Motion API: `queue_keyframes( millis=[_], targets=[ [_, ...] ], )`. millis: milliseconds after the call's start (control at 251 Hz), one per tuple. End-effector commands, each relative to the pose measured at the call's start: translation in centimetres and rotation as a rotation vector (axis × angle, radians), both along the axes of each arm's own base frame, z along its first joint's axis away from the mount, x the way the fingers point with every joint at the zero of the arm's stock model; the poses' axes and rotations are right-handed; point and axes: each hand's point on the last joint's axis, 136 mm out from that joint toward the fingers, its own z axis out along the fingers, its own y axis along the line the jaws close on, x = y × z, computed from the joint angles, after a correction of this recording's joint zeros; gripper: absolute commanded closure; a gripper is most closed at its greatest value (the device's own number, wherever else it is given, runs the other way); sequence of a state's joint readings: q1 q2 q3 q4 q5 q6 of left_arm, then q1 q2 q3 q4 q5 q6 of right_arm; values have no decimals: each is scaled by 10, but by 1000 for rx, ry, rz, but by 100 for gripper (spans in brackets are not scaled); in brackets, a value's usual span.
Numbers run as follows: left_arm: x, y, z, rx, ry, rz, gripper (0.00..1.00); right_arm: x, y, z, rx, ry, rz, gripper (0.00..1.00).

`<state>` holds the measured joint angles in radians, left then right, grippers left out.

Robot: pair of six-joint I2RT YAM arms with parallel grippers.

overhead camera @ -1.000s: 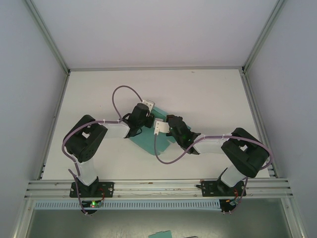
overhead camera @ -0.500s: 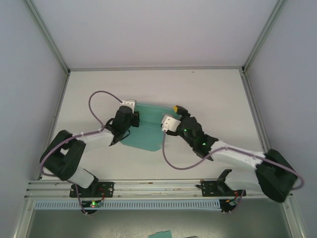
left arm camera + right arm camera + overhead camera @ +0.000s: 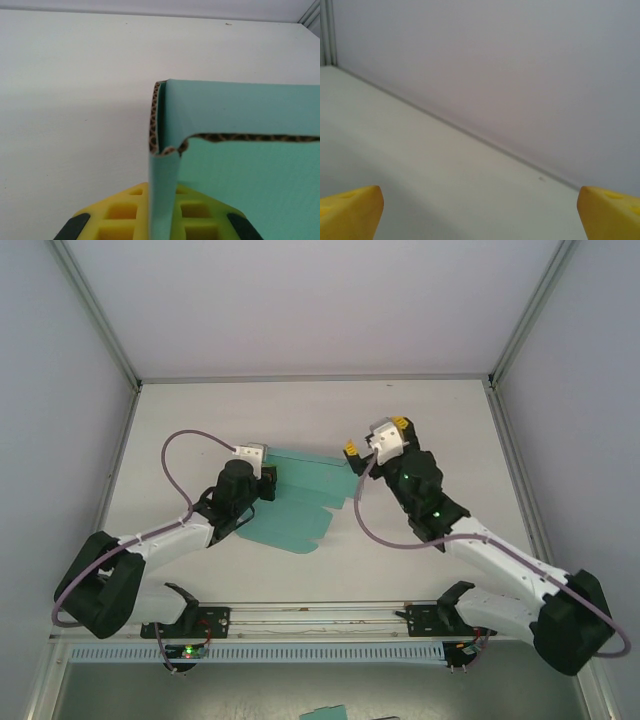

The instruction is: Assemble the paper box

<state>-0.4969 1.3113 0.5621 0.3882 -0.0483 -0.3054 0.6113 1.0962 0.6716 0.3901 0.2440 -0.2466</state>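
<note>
Overhead view looks down from behind — wrist views skim the same tabletop (image 3: 430,420), left close on paper box (image 3: 240,190).

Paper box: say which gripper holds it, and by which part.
The left gripper is shut on the paper box, pinching an upturned flap at its left edge. The right gripper is open and holds nothing.

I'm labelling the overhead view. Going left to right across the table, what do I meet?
left gripper, shut → paper box, gripped at its left edge → right gripper, open.
</note>
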Motion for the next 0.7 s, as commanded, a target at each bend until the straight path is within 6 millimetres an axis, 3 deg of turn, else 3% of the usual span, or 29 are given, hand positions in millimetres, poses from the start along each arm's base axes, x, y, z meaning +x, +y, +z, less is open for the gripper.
queue_keyframes(
  millis=[0,204,331,391,495,603,694],
  targets=[
    [-5,-3,4,-19,14,-7,100,1,18,-30,-4,119,73,2],
    [-4,-9,9,-56,9,-32,100,-7,65,-53,-8,166,256,1],
    [-3,-14,9,-80,23,-38,100,0,81,-55,18,136,217,1],
    [0,-15,9,-106,37,-20,100,10,77,-51,63,105,107,1],
    [2,-16,12,-149,51,5,100,22,54,-43,226,36,-169,1],
    [3,-13,15,-164,54,29,100,16,40,-38,307,-39,-302,2],
    [4,-6,15,-148,53,69,100,8,42,-29,287,-53,-284,1]
  ],
)
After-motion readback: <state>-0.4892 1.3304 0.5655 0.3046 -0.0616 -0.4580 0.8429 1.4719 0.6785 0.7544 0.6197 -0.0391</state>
